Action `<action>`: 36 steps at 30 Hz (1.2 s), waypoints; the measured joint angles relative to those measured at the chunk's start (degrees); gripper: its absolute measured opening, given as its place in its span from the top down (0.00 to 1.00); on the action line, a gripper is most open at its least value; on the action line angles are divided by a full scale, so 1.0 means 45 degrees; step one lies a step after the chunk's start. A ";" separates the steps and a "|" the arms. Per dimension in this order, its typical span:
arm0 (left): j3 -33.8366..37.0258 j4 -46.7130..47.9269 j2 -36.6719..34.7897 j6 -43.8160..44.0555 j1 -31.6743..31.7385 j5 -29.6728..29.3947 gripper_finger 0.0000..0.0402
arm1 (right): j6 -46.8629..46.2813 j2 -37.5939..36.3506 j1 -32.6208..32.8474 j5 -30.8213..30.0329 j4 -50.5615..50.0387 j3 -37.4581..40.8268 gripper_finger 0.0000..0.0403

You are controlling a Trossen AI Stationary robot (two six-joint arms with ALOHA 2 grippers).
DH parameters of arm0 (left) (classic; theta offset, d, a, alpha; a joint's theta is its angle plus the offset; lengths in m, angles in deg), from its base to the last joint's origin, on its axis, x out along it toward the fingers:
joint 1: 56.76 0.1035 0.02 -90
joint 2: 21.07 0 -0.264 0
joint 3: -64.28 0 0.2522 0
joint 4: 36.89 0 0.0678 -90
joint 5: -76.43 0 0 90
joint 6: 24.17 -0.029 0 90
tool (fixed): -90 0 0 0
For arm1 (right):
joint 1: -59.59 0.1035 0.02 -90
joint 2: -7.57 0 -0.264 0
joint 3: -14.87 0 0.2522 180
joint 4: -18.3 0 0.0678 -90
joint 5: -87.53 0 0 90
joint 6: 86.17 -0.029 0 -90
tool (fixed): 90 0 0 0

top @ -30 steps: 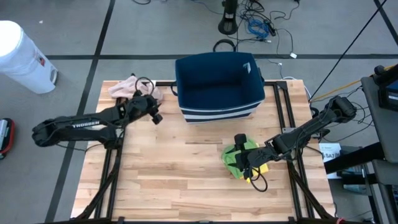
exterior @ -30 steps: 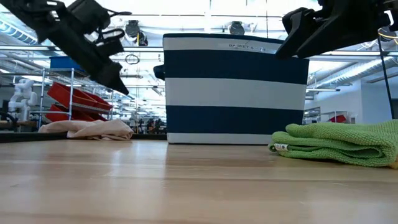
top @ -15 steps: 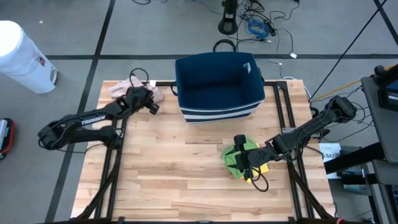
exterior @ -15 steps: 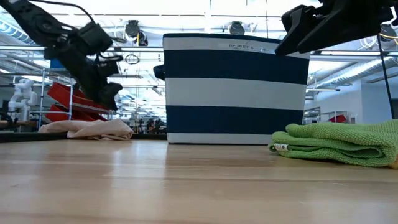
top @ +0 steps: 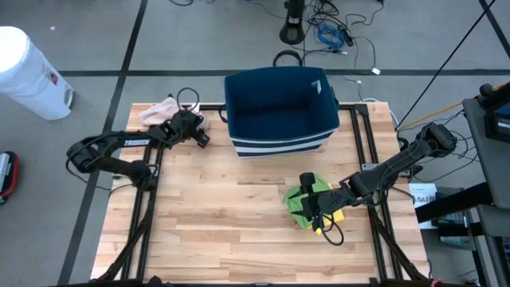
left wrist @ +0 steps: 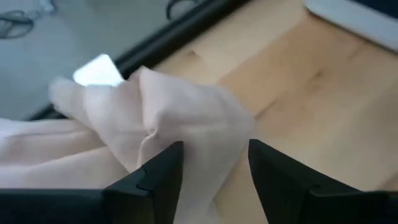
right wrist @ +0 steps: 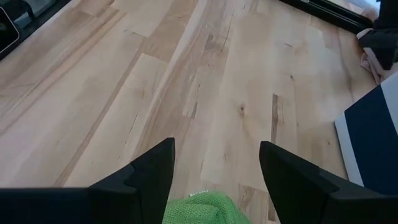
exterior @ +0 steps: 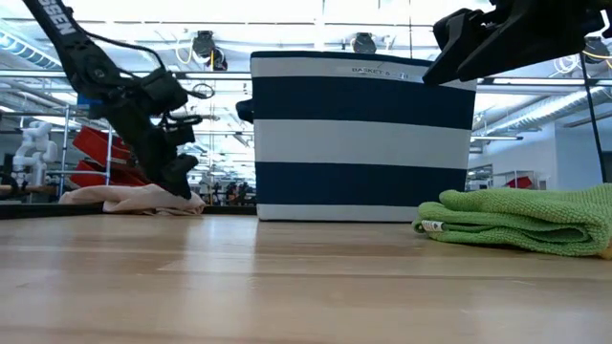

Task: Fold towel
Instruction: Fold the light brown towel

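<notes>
- The green towel already lies folded into a thick, flat stack on the table's right side, in front of the basket; judging by its tidy layers in the low view, that piece looks finished.
- The pink towel lies crumpled at the table's far-left corner, partly over the black frame edge; it is not yet folded, so most of the work on it remains.
- The left gripper is down at the pink towel's edge, its fingers spread with cloth showing in the gap between them; whether the pads actually touch the fabric I cannot tell from the blurred wrist view.
- The right gripper hangs well above the green towel, jaws wide, holding nothing.
- The navy-and-white striped basket stands at the table's back centre, between the two towels, near the left arm's reach.
- Off the table, a white bin stands on the floor to the left, well apart.
</notes>
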 joint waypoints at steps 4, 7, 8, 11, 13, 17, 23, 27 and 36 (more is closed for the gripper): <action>-0.0005 0.0076 0.0740 0.0053 0.0129 0.0005 0.54 | 0.0117 0.0000 0.0000 0.0010 0.0005 0.0000 0.45; -0.0005 0.0040 0.1088 0.0049 0.0140 0.0088 0.59 | 0.0122 0.0000 0.0000 0.0000 0.0010 0.0000 0.45; -0.0005 0.0045 0.1164 0.0049 0.0130 0.0140 0.62 | 0.0122 0.0000 0.0000 -0.0005 0.0010 0.0000 0.45; -0.0005 0.0042 0.1221 0.0044 0.0128 0.0480 0.73 | 0.0030 0.0000 0.0000 -0.0010 0.0010 0.0000 0.45; -0.0005 0.0046 0.1221 0.0040 0.0102 0.0881 0.83 | -0.0010 0.0000 0.0000 -0.0010 0.0010 0.0000 0.45; -0.0013 0.0063 0.1221 0.0214 -0.0213 0.2159 0.98 | -0.0082 0.0000 0.0000 -0.0015 0.0010 0.0000 0.45; -0.0044 0.0463 0.1158 0.0856 -0.1575 0.2767 0.99 | -0.0087 0.0000 0.0000 -0.0018 0.0010 0.0000 0.45; -0.0044 0.0852 0.0991 0.1489 -0.3000 0.3362 0.99 | -0.0087 0.0000 0.0000 -0.0015 0.0010 0.0000 0.45; -0.0039 0.0904 0.1002 0.3130 -0.7327 0.5516 1.00 | 0.0126 0.0038 -0.0019 0.0296 0.0086 0.0000 0.45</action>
